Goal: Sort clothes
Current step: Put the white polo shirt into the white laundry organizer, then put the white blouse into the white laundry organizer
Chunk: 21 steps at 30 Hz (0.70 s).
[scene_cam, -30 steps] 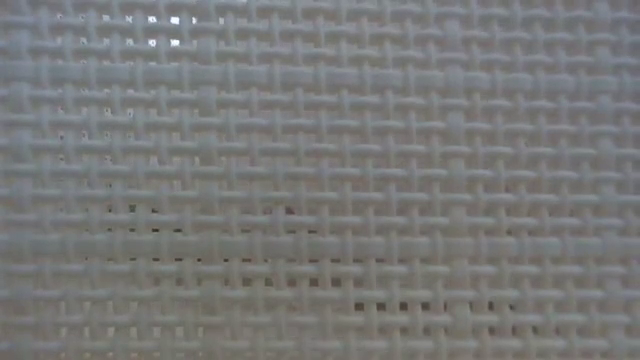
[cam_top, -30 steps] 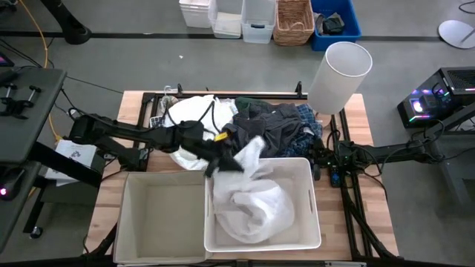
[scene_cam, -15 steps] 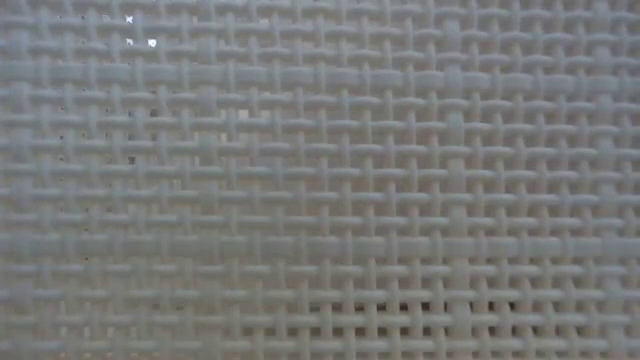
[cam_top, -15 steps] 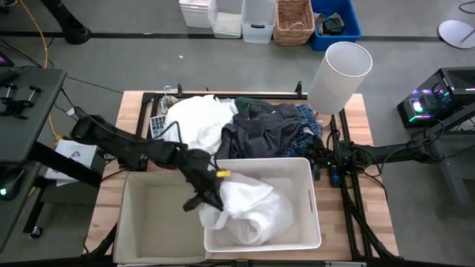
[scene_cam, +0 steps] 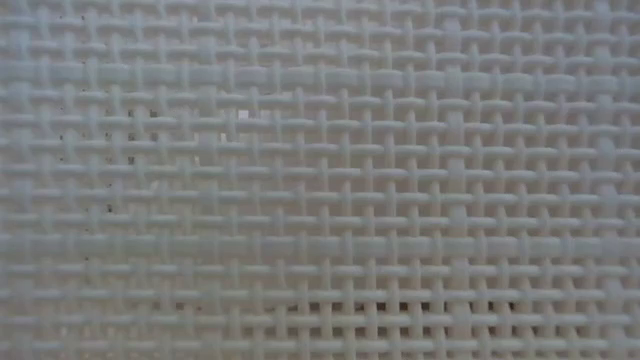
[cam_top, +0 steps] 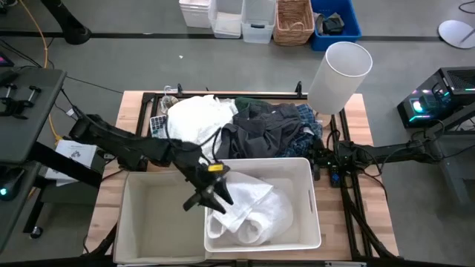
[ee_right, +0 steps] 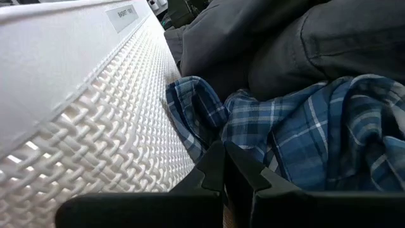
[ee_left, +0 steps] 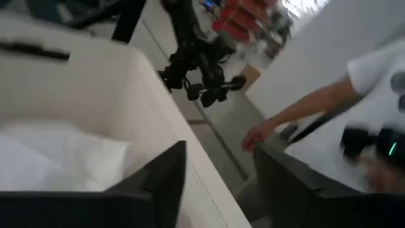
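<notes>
Low view wholly blocked by white woven plastic bin wall (scene_cam: 320, 180), left wrist view blurred, person's hand (ee_left: 258, 134) indistinct, arm cut off at three o'clock

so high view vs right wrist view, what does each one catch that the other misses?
High only: left gripper open over the white bin, white garment inside it, beige bin, white pile.
Right wrist only: the bin's woven wall up close, right gripper shut by the fabric.
Both: plaid shirt, dark grey garment.
</notes>
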Tool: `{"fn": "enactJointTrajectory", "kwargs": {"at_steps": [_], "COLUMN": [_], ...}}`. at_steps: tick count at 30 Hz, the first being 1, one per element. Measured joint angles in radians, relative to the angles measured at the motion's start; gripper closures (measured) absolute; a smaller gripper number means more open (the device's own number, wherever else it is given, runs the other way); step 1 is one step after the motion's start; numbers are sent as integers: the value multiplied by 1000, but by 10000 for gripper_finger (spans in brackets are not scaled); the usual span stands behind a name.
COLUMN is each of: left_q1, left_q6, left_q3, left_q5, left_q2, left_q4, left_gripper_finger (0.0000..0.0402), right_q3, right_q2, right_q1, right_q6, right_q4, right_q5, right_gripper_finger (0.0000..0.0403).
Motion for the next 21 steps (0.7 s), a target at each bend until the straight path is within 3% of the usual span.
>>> {"fn": "enactJointTrajectory", "kwargs": {"at_steps": [3,6,8,10,16,21], "left_q1": [24,55,104,194,541,713], "left_q6": [250,453,494,454,266,318], "left_q3": [147,247,222,140,-198,-278], "left_q5": [-59,-404,-639,-739,-605,-590], "left_q2": [-41,-102,-148,-197,-270,-156], "left_q4": [-344,-719,-862,-898,-823,-792], "left_gripper_finger": [172,147,140,138,137,137], "right_q3": [0,0,0,0,0,0], "right_q2": [0,0,0,0,0,0], "right_q1": [0,0,0,0,0,0], "right_q6": [0,0,0,0,0,0], "right_q4": [0,-2,-4,-6,-7,-7], "right_q5": [0,0,0,0,0,0], "right_gripper_finger": [402,402,402,402,402,402]}}
